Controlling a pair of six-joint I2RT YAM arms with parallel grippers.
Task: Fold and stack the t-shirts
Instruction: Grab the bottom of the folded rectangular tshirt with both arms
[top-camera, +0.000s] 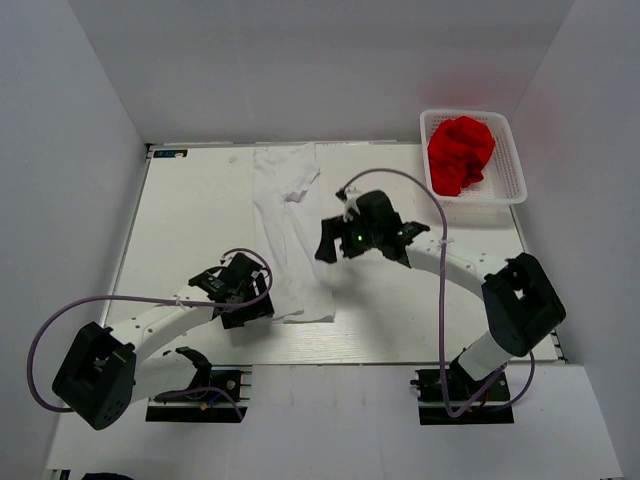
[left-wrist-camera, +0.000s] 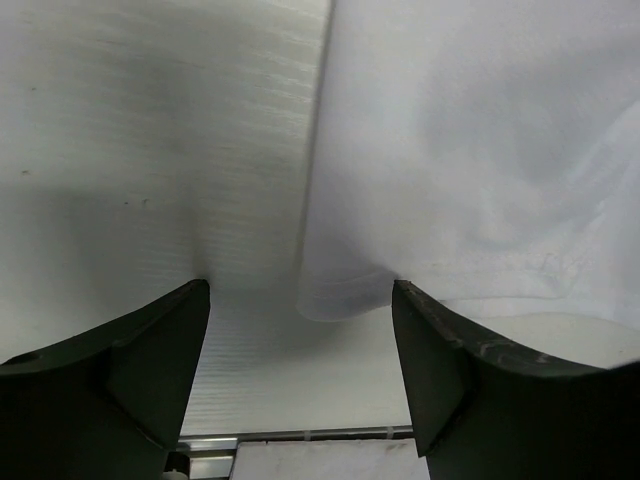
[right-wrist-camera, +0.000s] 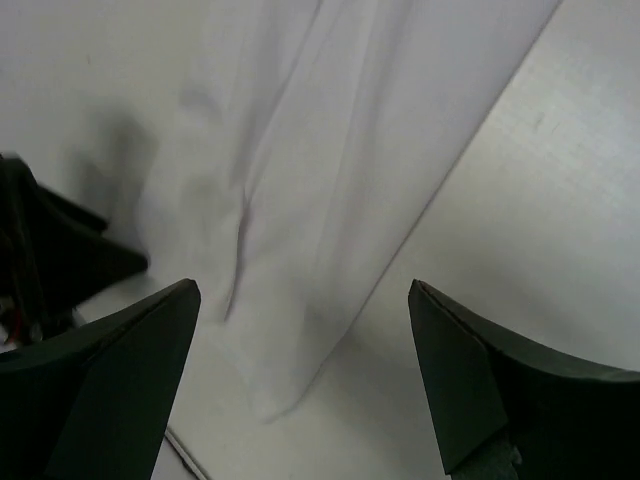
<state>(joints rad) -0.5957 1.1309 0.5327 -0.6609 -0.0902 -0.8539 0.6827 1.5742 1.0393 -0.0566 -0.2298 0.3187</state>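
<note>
The white t-shirt (top-camera: 285, 230) lies on the table as a long narrow strip running from the far edge toward me. The red t-shirt (top-camera: 460, 152) is crumpled inside the basket at the far right. My left gripper (top-camera: 258, 298) is low at the strip's near left corner. In the left wrist view its jaws (left-wrist-camera: 300, 290) are open, with the corner of the white t-shirt (left-wrist-camera: 480, 150) lying between the fingertips. My right gripper (top-camera: 328, 243) hovers at the strip's right edge. It is open (right-wrist-camera: 300, 290) above the white t-shirt's (right-wrist-camera: 320, 150) near right corner and holds nothing.
The white lattice basket (top-camera: 505, 195) stands at the table's far right corner. Bare tabletop (top-camera: 190, 210) lies to the left of the strip and between strip and basket. Purple cables loop over both arms. The table's near edge runs just behind the left gripper.
</note>
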